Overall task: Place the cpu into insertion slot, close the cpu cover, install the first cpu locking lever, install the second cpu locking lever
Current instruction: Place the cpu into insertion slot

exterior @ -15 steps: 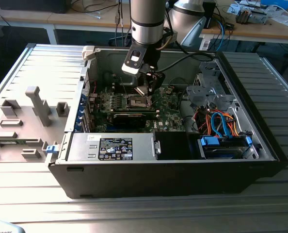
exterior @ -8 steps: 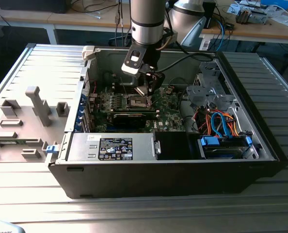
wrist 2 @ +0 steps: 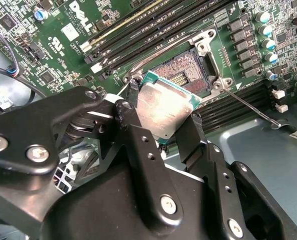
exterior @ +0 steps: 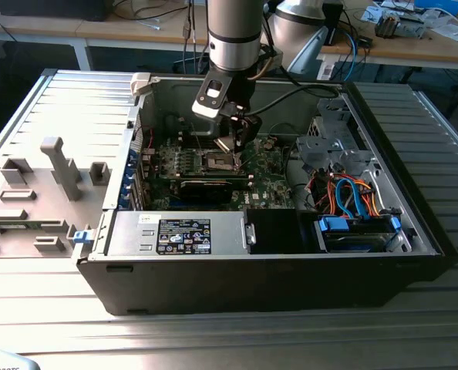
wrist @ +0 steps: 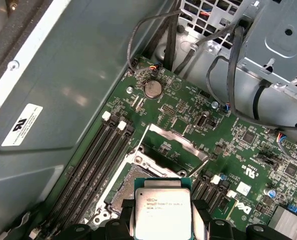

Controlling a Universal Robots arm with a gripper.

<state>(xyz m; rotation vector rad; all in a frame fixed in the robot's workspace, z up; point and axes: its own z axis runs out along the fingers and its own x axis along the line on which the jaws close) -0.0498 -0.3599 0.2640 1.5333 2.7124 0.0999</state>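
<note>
Second wrist view: hand [wrist 2: 163,114] clamped on cpu [wrist 2: 161,102] edges, held just over insertion slot [wrist 2: 187,70].

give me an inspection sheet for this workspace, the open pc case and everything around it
surface: ribbed grey metal table with an open computer case on it
job's things: chip held over the socket, not seated; cover standing open; lever lying out to the side
clutter: grey blocks beside the case, on the exterior view's left
grippers: gripper shut on the chip
cables: orange and blue cables inside the case, apart from the socket
surroundings: workbench behind, with wires on it
</note>
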